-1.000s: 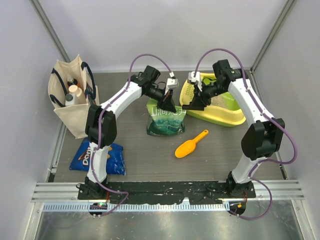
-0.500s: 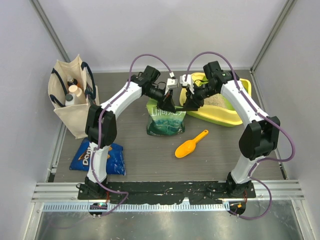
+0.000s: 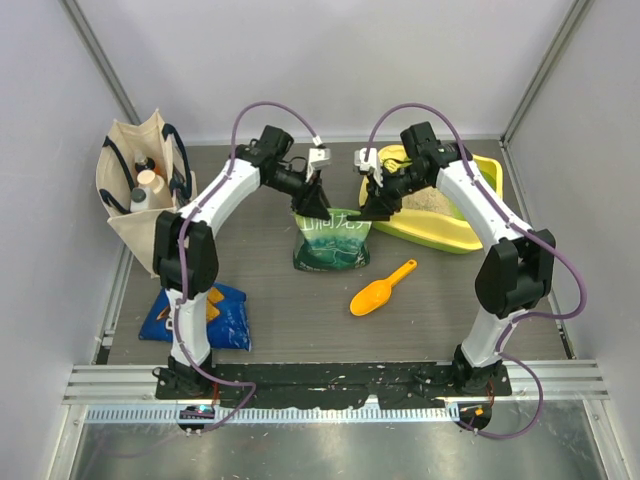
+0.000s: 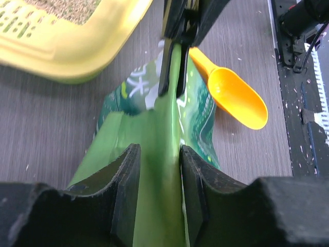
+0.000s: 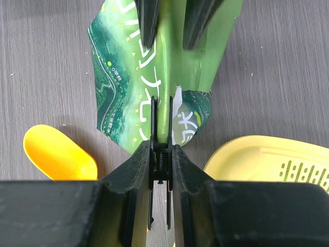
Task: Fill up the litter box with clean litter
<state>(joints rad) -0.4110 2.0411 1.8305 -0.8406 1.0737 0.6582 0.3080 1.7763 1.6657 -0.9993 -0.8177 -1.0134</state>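
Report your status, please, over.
Right gripper shut on green pouch top; left gripper open astride it. Litter box holds some litter. Orange scoop lies aside.

The pouch (image 3: 332, 240) stands in the middle of the counter (image 3: 270, 290). Seen from it in the top view, the litter box (image 3: 455, 240) lies at 2 o'clock, near the back right corner, with the litter (image 3: 432, 203) inside it. The scoop (image 3: 383, 289) lies at 4 o'clock, near the pouch. The chips bag (image 3: 228, 322) lies at 8 o'clock, by the left edge. The cloth bag (image 3: 135, 215) stands at 10 o'clock, behind the chips bag. The left hand (image 3: 320, 209) and the right hand (image 3: 369, 213) are at the pouch's top edge, at 11 and 1 o'clock.
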